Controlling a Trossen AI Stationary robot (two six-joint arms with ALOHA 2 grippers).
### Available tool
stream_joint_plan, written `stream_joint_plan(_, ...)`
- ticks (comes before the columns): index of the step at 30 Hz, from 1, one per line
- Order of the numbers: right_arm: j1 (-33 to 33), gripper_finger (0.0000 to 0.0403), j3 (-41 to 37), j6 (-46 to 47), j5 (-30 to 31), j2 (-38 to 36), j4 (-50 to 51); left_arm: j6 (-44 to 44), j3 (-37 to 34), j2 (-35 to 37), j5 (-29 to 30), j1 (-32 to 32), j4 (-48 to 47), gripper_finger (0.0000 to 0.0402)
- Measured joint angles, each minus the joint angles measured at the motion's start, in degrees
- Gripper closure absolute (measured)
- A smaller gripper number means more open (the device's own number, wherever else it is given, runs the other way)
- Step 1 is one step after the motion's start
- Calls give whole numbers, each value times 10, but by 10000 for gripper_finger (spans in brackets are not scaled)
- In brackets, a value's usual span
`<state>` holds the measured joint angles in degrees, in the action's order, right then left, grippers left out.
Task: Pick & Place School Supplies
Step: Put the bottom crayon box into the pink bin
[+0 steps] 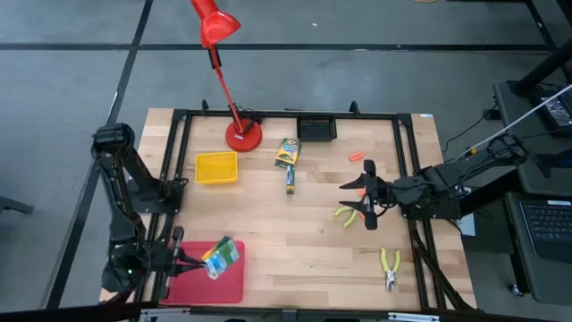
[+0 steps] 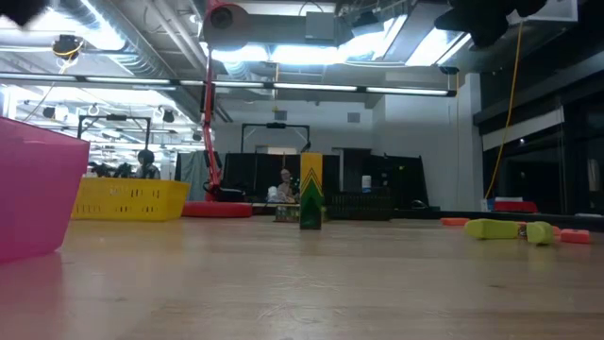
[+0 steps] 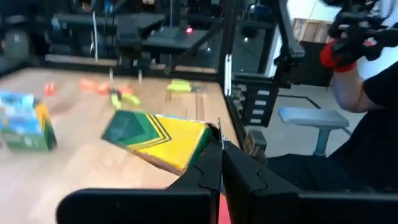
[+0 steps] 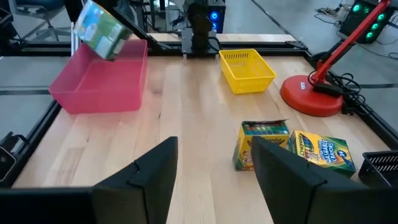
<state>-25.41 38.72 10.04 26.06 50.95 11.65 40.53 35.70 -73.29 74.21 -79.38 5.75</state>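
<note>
Crayon box held over red tray.
My left gripper (image 1: 198, 262) pinched the crayon box (image 1: 221, 258) above the red tray (image 1: 207, 284); my right gripper (image 1: 366, 199) stood spread.

The wooden table (image 1: 295, 241) carries trays, a red lamp (image 1: 242, 134), crayon boxes (image 1: 287, 154) and pliers (image 1: 389, 266).
</note>
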Motion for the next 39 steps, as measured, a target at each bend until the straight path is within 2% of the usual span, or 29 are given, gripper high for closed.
stream_joint_plan(3,0,195,0,1,1,5,-3,114,0,-14,-25,11,-70,399)
stream_joint_plan(7,0,195,0,10,14,4,-3,275,0,-52,-99,43,-146,399)
stream_joint_plan(12,0,195,0,11,16,2,-5,376,0,-110,-191,74,-148,399)
stream_joint_plan(16,0,195,0,13,16,2,-9,455,0,-120,-197,79,-152,388)
stream_joint_plan(19,0,195,0,10,8,2,-20,469,0,-111,-181,75,-151,358)
stream_joint_plan(23,0,195,0,0,-2,2,-32,442,0,-91,-153,70,-150,298)
stream_joint_plan(26,0,195,0,-6,-1,2,-31,377,0,-77,-116,70,-147,256)
stream_joint_plan(30,0,195,0,-19,-1,2,-31,224,0,-66,9,94,-147,232)
stream_joint_plan(32,0,195,0,-19,0,2,-31,178,0,-61,39,137,-147,232)
stream_joint_plan(33,0,195,0,-19,1,2,-31,162,0,-58,31,167,-146,234)
stream_joint_plan(36,0,195,0,-17,16,2,-26,97,0,-61,-40,286,-116,245)
stream_joint_plan(39,0,195,0,-13,47,2,-14,-21,0,-75,-131,416,-23,252)
